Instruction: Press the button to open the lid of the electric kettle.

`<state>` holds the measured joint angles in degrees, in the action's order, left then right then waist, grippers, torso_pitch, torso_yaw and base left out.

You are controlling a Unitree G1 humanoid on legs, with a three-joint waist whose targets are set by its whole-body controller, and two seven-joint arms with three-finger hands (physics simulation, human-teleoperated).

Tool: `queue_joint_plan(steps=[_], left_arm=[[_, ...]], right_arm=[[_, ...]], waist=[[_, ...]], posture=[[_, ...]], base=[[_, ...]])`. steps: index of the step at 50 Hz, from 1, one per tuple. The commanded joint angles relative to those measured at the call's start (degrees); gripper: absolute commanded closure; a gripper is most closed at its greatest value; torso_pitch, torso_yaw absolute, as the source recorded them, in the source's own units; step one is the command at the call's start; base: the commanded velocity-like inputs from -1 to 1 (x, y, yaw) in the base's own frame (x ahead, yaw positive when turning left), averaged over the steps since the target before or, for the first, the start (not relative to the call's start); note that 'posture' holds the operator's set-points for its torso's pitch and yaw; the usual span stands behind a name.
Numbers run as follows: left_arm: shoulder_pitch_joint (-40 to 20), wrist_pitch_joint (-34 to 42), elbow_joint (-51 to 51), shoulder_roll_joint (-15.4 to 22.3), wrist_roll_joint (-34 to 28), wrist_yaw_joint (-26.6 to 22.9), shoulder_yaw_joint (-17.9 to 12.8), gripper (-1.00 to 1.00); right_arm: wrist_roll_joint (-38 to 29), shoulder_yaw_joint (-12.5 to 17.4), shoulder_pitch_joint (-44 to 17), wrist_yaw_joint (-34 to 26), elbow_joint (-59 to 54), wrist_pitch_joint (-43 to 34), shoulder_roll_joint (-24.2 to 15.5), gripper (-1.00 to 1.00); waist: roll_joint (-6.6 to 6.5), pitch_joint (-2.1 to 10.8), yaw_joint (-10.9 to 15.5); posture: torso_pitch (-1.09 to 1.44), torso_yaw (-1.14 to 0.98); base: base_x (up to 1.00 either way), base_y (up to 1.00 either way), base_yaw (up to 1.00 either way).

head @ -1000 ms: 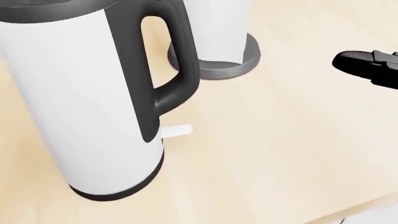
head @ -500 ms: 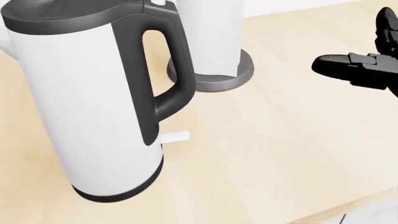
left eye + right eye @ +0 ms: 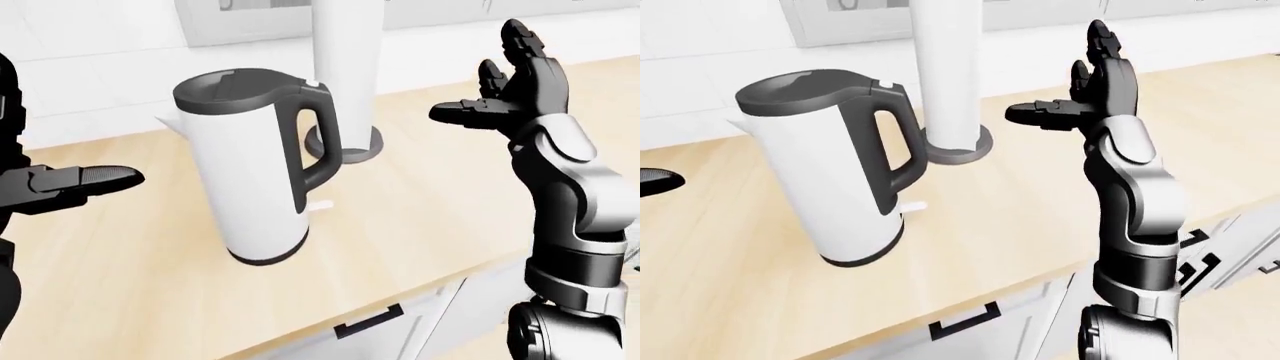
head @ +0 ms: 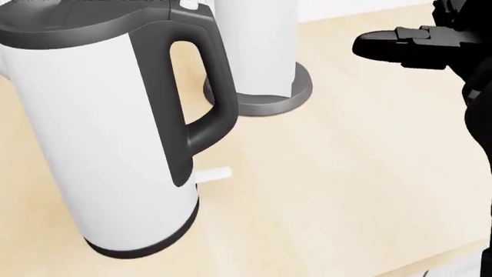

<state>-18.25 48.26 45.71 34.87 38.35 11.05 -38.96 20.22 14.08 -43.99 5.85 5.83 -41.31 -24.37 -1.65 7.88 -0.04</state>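
A white electric kettle (image 3: 255,172) with a dark grey lid (image 3: 235,86) and a dark handle (image 3: 315,142) stands on the wooden counter (image 3: 420,202). Its lid is down. A small white button (image 3: 313,82) sits at the top of the handle, and a white switch (image 3: 320,205) sticks out near the base. My right hand (image 3: 505,90) hovers open, right of the kettle and level with its top, thumb pointing at it and clear of it. At the left edge of the left-eye view my left hand (image 3: 75,184) is held open, beside the kettle body without touching it.
A tall white cylinder (image 3: 345,67) on a round grey base (image 3: 350,146) stands just behind the kettle handle. The counter's edge runs along the bottom of the view, with white cabinet drawers and a dark pull (image 3: 370,321) below. A white tiled wall (image 3: 90,67) rises behind.
My right hand has risen and moved left toward the kettle top. The head camera has tilted up a little, bringing the lid and button into view.
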Motion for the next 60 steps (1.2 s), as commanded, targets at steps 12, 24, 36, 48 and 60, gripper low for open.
queue_joint_plan(steps=[12,24,36,48,60], left_arm=[[-0.97,-0.87,0.62,1.35,0.81,0.82,-0.79,-1.0],[-0.93,-1.11,0.79,1.41,0.71,0.71,-0.97,-1.0],[-0.99,-1.33,1.05,1.8,0.42,0.55,-0.59,-1.0],[-1.13,0.29,0.79,0.75,-1.93,-0.21,0.0,-1.0],[-1.18,0.62,1.04,0.29,-2.58,-0.71,-0.12,-1.0]], right_arm=[[-2.74,-1.15,-5.12,-1.69,-0.58,1.39,0.89,-1.0],[-5.94,-2.95,-10.13,-3.58,-6.7,3.51,1.88,-1.0],[-9.63,-4.77,-15.19,-5.34,-15.1,7.24,4.06,-1.0],[-11.98,-6.33,-23.75,-4.42,-28.51,12.17,6.93,-1.0],[-17.73,-8.24,-29.36,-5.45,-39.53,16.98,8.49,-1.0]], waist=[[-0.18,3.07,-0.09],[-0.57,4.65,0.14],[-0.98,4.59,0.2],[-1.5,4.73,0.15],[-1.62,4.86,0.04]], posture=[[-0.31,0.0],[-0.32,0.0],[-0.32,0.0],[-0.32,0.0],[-0.32,0.0]], base=[[0.0,0.0,0.0],[0.0,0.0,0.0],[0.0,0.0,0.0],[0.0,0.0,0.0],[0.0,0.0,0.0]])
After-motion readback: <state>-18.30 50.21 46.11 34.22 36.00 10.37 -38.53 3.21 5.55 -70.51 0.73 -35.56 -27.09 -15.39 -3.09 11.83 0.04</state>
